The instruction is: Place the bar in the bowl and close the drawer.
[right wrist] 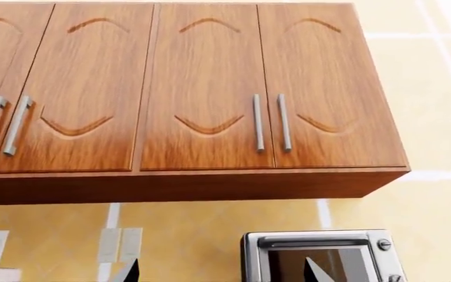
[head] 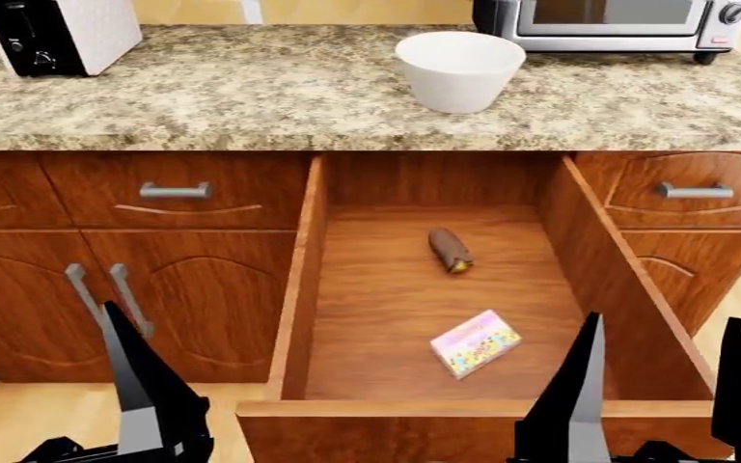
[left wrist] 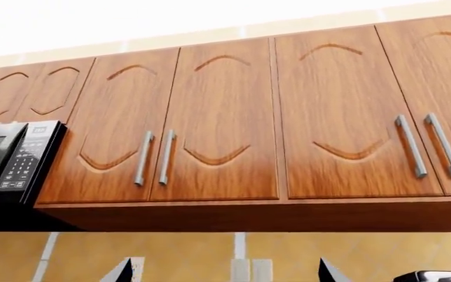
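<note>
Head view is showing the drawer (head: 397, 318) hanging wide open mid-frame, bar (head: 450, 250) lying inside, bowl (head: 459, 69) sitting on the worktop (head: 255, 96) above. Left tool (head: 55, 405) and right tool (head: 667, 386) are both sitting spread apart, gripping nothing.

Both arms are sitting low at the head view's bottom edge. The left gripper (head: 49, 386) is pointing up at about seven o'clock with its fingers spread wide. The right gripper (head: 664, 381) is standing at about five o'clock, its two dark fingers (head: 577, 395) parted and pointing upward.
</note>
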Robot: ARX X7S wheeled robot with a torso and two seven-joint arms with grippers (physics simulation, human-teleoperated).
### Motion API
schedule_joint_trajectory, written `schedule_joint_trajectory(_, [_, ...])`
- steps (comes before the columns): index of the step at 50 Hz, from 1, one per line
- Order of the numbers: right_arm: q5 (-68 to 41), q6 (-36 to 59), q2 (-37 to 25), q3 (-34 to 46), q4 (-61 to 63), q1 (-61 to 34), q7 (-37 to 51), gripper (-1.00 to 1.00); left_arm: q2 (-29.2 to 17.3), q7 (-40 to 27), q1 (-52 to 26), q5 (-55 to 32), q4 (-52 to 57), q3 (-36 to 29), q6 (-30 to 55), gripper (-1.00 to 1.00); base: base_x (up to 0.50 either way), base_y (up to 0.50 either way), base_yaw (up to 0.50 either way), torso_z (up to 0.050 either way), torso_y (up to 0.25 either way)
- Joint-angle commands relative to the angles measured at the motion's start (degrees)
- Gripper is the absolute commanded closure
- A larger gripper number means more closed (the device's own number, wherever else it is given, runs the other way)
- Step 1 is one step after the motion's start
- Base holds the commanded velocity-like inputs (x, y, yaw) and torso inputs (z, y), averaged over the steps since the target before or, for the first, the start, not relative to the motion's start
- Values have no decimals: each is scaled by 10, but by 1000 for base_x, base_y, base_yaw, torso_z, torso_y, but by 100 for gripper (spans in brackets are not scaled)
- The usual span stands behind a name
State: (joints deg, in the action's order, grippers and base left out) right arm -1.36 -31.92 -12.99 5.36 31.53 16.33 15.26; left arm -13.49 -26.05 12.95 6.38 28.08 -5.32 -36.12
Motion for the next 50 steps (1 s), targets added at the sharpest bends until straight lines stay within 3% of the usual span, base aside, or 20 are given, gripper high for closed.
schedule_joint_trajectory(1, [-4, 0, -6, 5, -2, -1, 2, -100, -3, -2, -1, 1, 2, -5, 4, -100, 0, 395, 0, 0, 0])
schedule_joint_trajectory(17, [-8, 9, -12, 12, 5, -1, 4, -100, -7, -7, -2, 3, 4, -7, 8, -100, 0, 393, 0, 0, 0])
schedule_joint_trajectory(23, [-21, 14, -17, 14, 1, -4, 4, -100, -7, -12, 2, 7, 6, -4, 10, -100, 0, 27, 0, 0, 0])
schedule_joint_trajectory(27, [-22, 19, -20, 10, 8, -5, 7, -100, 2, -32, 20, 21, 12, 21, 16, -100, 0, 0, 0, 0, 0])
schedule_joint_trajectory(33, [-21, 22, -24, 4, 19, -5, 11, -100, 25, -97, 61, 19, -3, 108, 42, -100, 0, 0, 0, 0, 0])
schedule_joint_trajectory(37, [-20, 18, -26, 1, 16, -5, 13, -100, 42, -159, 100, -41, -78, 188, 17, -100, 0, 0, 0, 0, 0])
schedule_joint_trajectory(42, [-24, 9, -28, 5, 2, -11, 11, -100, 57, -189, 135, -152, -254, 253, -114, -100, 0, 0, 0, 0, 0])
schedule_joint_trajectory(50, [-29, 5, -31, 6, -4, -14, 12, -100, 68, -192, 159, -231, -376, 281, -166, -100, 0, 0, 0, 0, 0])
